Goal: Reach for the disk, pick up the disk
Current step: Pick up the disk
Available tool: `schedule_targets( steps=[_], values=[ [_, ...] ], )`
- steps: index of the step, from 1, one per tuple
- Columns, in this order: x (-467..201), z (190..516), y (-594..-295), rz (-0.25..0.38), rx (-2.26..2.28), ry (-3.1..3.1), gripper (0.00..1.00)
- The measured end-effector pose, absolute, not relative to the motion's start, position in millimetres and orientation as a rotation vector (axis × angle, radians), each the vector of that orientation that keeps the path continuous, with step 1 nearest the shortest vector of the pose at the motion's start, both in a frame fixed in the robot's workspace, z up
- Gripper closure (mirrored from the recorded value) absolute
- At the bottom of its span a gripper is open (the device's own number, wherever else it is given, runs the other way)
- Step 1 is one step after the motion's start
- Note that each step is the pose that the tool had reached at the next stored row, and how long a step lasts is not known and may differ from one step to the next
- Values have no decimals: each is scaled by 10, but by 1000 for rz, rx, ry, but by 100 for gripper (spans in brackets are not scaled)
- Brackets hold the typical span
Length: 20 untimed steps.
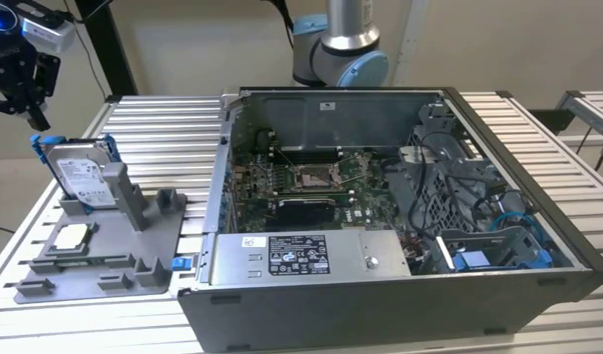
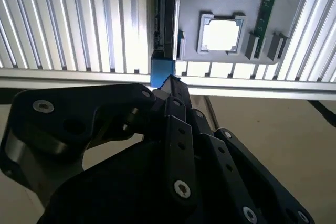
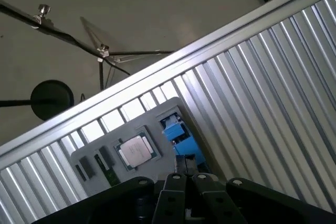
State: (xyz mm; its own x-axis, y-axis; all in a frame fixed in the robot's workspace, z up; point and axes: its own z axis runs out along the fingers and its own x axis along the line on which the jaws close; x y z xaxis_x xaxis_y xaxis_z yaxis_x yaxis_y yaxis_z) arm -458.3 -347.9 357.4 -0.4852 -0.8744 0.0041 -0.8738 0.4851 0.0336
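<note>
- The disk (image 1: 80,173) stands on its edge in a slot at the back end of a grey tray (image 1: 105,258). It is silver with a white label, and it sits in a blue frame.
- In the second wrist view the disk (image 2: 164,19) shows as a thin edge with a blue corner at its near end. In the first wrist view, the blue frame (image 3: 178,135) peeks out just past the fingertips.
- A small square chip (image 1: 71,237) lies flat on the same tray, near the disk but not touching it.
- The tray rests on a table (image 1: 164,125) made of silver slats.
- A big open computer case (image 1: 400,295) sits on the table, on the exterior view's right of the tray.
- The gripper (image 1: 31,118) hangs in the air above the disk, a bit toward the exterior view's left. It does not touch the disk.
- In both wrist views its black fingers look pressed together, with nothing between them (image 2: 170,81) (image 3: 187,177).
- I think the reach is only partly done. The gripper is near the disk and lined up with its edge, but there is a gap of air between them.
- The pick-up is not done yet. The disk sits in its slot and nothing is holding it.
</note>
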Motion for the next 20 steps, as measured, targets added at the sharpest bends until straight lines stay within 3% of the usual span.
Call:
schedule_targets(
  steps=[20],
  values=[
    [-4581, 3567, -3480, -24, 1871, -2512, 100]
  ],
)
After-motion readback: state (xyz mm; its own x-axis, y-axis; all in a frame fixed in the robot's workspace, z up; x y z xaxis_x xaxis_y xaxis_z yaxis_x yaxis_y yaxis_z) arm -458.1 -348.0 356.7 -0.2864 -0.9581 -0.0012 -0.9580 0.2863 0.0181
